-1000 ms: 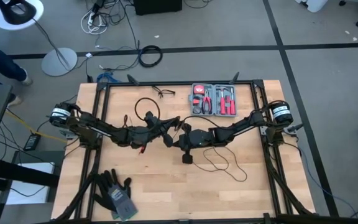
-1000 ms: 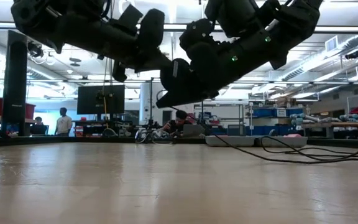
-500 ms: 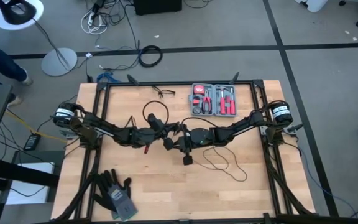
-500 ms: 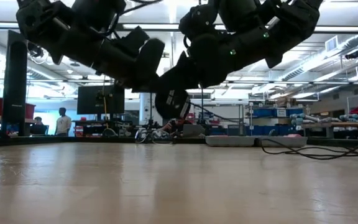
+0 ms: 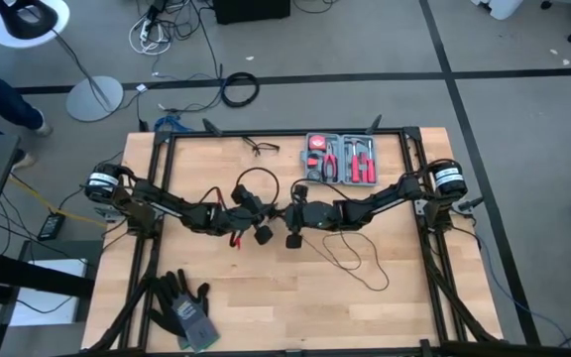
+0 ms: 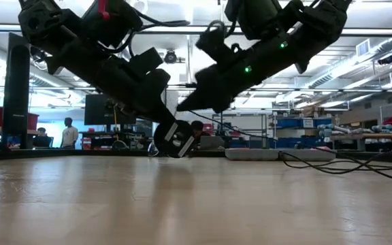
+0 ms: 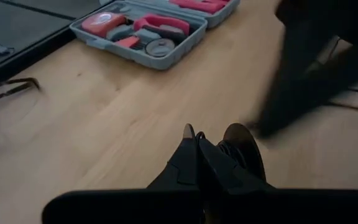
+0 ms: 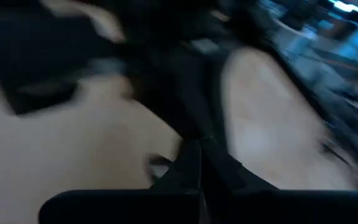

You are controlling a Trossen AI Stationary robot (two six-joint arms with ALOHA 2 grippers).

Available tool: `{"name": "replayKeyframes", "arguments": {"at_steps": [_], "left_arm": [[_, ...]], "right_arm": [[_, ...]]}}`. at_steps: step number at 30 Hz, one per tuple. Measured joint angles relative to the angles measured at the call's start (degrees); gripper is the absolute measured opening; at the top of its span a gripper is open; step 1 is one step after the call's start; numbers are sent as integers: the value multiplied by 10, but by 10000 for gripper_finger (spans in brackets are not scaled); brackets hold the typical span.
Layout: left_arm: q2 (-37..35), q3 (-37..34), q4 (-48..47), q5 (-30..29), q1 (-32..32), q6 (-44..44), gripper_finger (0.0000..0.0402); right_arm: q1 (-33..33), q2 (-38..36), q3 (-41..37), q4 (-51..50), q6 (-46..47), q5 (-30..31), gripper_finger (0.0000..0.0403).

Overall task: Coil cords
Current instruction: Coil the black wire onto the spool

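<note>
Pinching shut mid-table, left gripper and right gripper

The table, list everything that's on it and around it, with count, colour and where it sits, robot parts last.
cord: one, thin black, loose on the table in front of the right arm, a loop rising between the claws
tool case: one, grey with red tools, far edge, right of centre
glasses: one, black, far edge, centre
gloves: grey-black pile, near left corner
cable ring: one, black, floor beyond table
lamp base: one, pale, floor far left
left claw: shut, table centre
right claw: shut, beside it
</note>
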Motion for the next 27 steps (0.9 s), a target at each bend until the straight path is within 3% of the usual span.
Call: {"name": "replayKeyframes", "arguments": {"at_steps": [3, 8, 17, 21, 27], "left_arm": [[0, -4, -1, 0, 0, -8, 1], [-26, -57, 77, 3, -2, -31, 1], [-45, -212, 443, 6, -7, -46, 1], [-45, -261, 537, -10, -7, -64, 0], [-45, -290, 586, -24, -7, -79, 0]], "right_arm": [[3, -6, 0, -57, 20, 58, 3], [6, -7, -3, -134, 97, 55, 18], [-3, -7, -86, -53, 236, -1, 40], [3, -8, -103, -25, 249, 0, 50], [18, -56, -112, -88, 199, -5, 51]]}}
